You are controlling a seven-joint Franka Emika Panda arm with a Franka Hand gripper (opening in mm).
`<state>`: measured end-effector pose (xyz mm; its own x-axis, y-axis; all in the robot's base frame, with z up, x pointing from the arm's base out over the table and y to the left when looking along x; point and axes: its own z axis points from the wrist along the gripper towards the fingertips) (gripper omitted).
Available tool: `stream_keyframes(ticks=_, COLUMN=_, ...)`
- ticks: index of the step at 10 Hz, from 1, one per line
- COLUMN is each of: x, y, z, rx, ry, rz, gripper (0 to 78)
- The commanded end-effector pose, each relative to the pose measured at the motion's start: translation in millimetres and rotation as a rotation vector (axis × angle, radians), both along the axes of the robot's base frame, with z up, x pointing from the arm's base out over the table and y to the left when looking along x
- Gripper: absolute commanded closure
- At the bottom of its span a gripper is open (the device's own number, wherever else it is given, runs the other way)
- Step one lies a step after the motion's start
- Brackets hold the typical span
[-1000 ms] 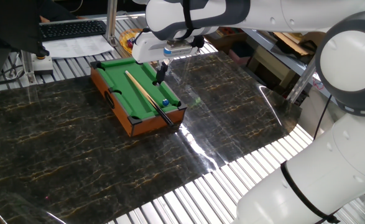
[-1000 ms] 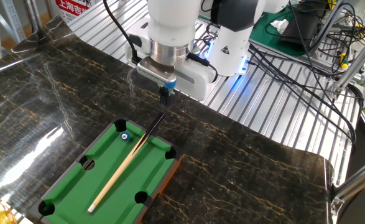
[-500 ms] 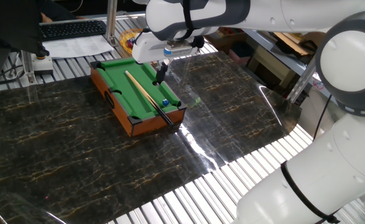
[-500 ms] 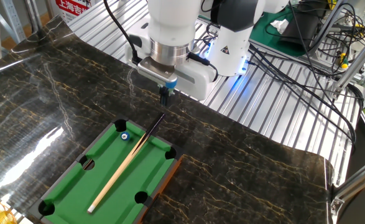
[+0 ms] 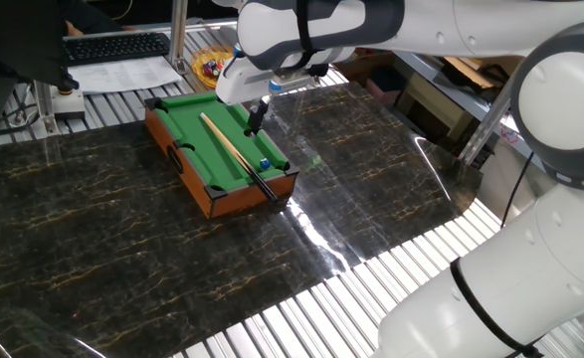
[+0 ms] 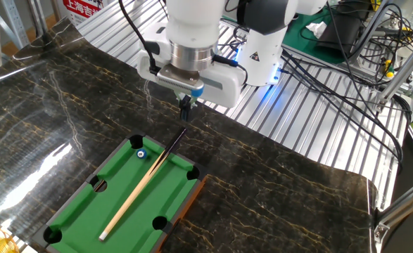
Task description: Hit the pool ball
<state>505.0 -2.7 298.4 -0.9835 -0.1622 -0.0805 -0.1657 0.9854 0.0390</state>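
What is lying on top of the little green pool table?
On the pool table lie a long wooden cue stick, its dark tip poking over one end, and a tiny blue ball near a corner pocket. Nothing can be seen inside the dark pockets.

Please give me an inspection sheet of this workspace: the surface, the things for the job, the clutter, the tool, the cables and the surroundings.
Surface: dark marble-pattern tabletop with glare streaks, on ribbed metal.
Job's things: miniature pool table with green felt; blue pool ball near a corner pocket; wooden cue stick lies along the felt, its dark end overhanging the rim.
Clutter: nothing seen on the marble.
Tool: the tool hangs above the cue's dark end, fingers close together, holding nothing.
Cables: black bundle behind the robot base.
Surroundings: keyboard and papers; basket of coloured balls.
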Motion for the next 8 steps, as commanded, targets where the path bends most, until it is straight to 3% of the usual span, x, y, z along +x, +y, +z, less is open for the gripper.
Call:
stream_keyframes(ticks=1, x=0.8, y=-0.2, z=1.5, rx=-0.001, ry=-0.004, rz=0.003, gripper=77.6)
stream_keyframes(ticks=8, x=1.1, y=-1.1, z=1.0, rx=-0.006, ry=0.000, rz=0.002, gripper=77.6)
